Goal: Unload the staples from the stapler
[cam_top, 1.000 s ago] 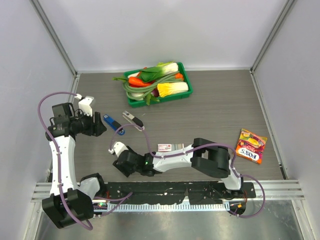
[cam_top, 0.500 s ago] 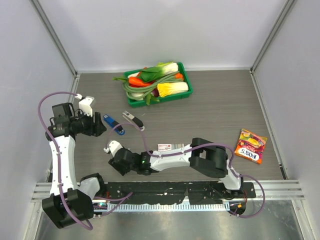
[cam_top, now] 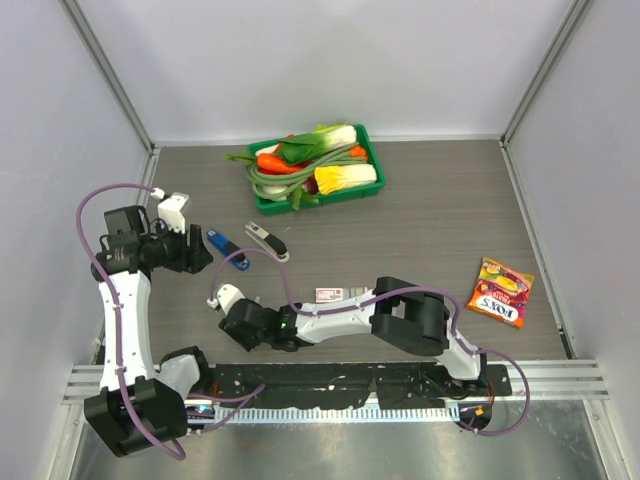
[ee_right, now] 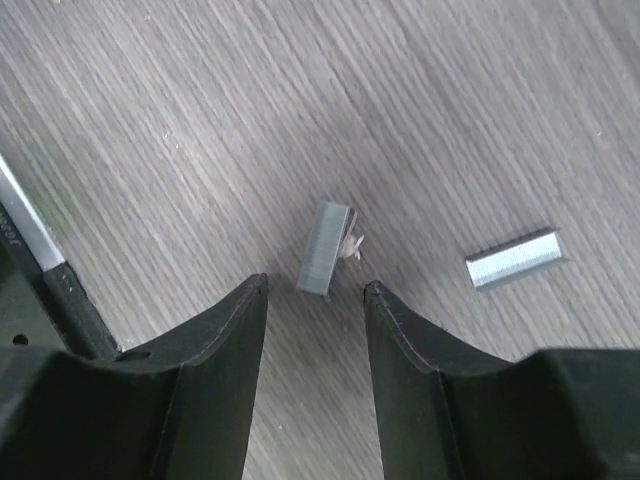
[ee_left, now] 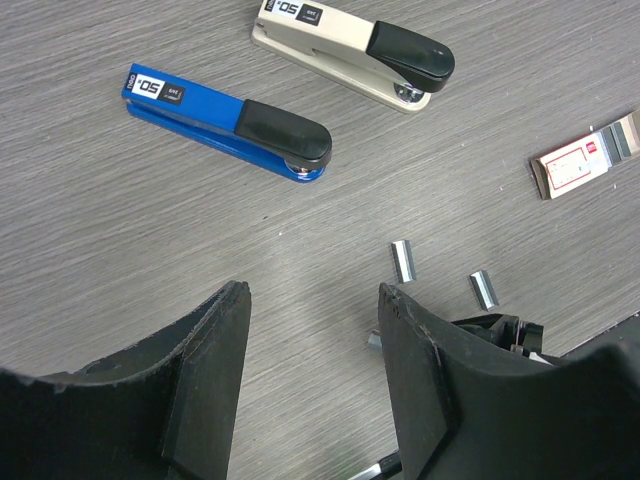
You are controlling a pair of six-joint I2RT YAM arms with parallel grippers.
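Observation:
The stapler [cam_top: 267,240], cream-white with a black cap, lies shut on the table; in the left wrist view [ee_left: 352,52] it is at the top. Loose staples lie on the table: two short strips [ee_left: 403,261] [ee_left: 483,289] and a smaller piece [ee_left: 373,340]. In the right wrist view one strip [ee_right: 326,248] lies just ahead of my right gripper [ee_right: 315,287], which is open and empty, and another strip [ee_right: 512,258] lies to its right. My right gripper [cam_top: 225,300] reaches far left. My left gripper [cam_top: 198,250] [ee_left: 312,295] is open and empty, beside the blue stapler.
A blue stapler [cam_top: 228,249] [ee_left: 228,122] lies left of the cream-white one. A pink-and-white box [cam_top: 330,294] [ee_left: 590,158] lies by the right arm. A green tray [cam_top: 372,152] of vegetables stands at the back. A snack packet [cam_top: 501,292] lies at the right.
My right gripper has moved a little to the left, over the loose staples. The left arm and both staplers have not moved.

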